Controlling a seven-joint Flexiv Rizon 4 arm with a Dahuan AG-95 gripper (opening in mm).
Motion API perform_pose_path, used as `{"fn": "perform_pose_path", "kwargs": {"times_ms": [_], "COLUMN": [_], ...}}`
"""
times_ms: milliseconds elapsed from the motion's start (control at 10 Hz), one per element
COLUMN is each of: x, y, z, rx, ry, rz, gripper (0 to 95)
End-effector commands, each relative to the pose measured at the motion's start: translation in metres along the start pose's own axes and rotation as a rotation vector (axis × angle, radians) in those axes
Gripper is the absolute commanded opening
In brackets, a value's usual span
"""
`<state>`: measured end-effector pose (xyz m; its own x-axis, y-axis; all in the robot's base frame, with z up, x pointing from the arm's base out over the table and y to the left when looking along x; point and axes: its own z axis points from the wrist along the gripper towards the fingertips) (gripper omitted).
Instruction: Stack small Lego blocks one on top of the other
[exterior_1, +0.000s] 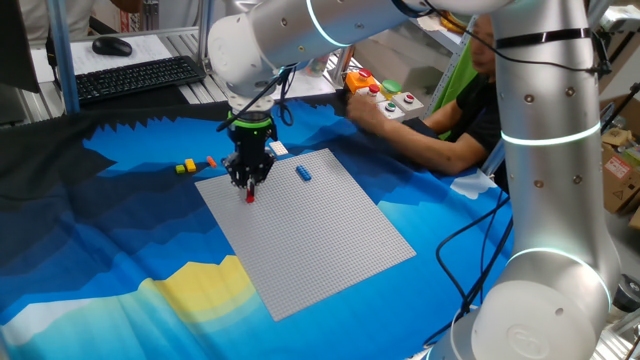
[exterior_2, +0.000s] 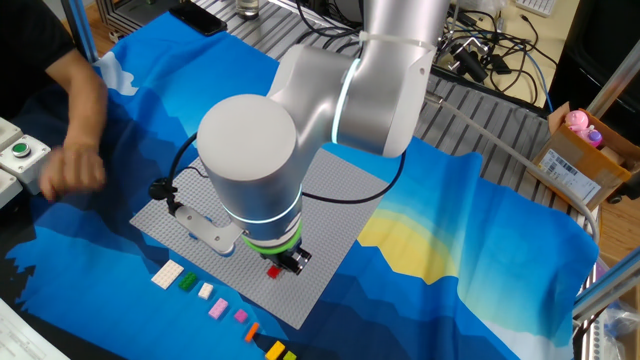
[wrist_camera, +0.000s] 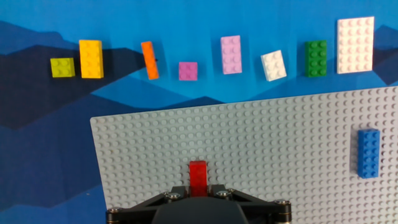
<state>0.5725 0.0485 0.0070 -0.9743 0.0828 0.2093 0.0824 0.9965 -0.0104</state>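
My gripper (wrist_camera: 198, 186) is shut on a small red Lego block (wrist_camera: 198, 176) and holds it at the grey studded baseplate (wrist_camera: 267, 143) near its left edge; the red block also shows under the fingers in one fixed view (exterior_1: 249, 194) and in the other fixed view (exterior_2: 273, 270). A blue block (wrist_camera: 368, 153) sits on the baseplate at the right. Off the plate, in a row on the blue cloth, lie a lime block (wrist_camera: 62, 67), a yellow block (wrist_camera: 90, 58), an orange block (wrist_camera: 149, 60), a magenta block (wrist_camera: 188, 71), a pink block (wrist_camera: 231, 54), a small white block (wrist_camera: 273, 65) and a green block (wrist_camera: 315, 58).
A larger white plate (wrist_camera: 355, 44) ends the row of blocks. A person's arm (exterior_1: 430, 135) rests at the table's far side beside a button box (exterior_1: 385, 97). A keyboard (exterior_1: 135, 77) lies beyond the cloth. Cables (exterior_1: 470, 240) hang by the robot's base.
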Motion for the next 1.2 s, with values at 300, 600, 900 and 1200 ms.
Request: {"fn": "perform_pose_path", "kwargs": {"times_ms": [300, 600, 900, 1200], "x": [-0.001, -0.002, 0.001, 0.005], "y": [0.000, 0.001, -0.001, -0.003], "z": [0.002, 0.003, -0.003, -0.013], "rx": [0.001, 0.003, 0.006, -0.001], "ry": [-0.002, -0.008, -0.008, -0.005], "rz": [0.006, 0.011, 0.017, 0.011], "gripper": [0.0, 38.0, 38.0, 0.0]}}
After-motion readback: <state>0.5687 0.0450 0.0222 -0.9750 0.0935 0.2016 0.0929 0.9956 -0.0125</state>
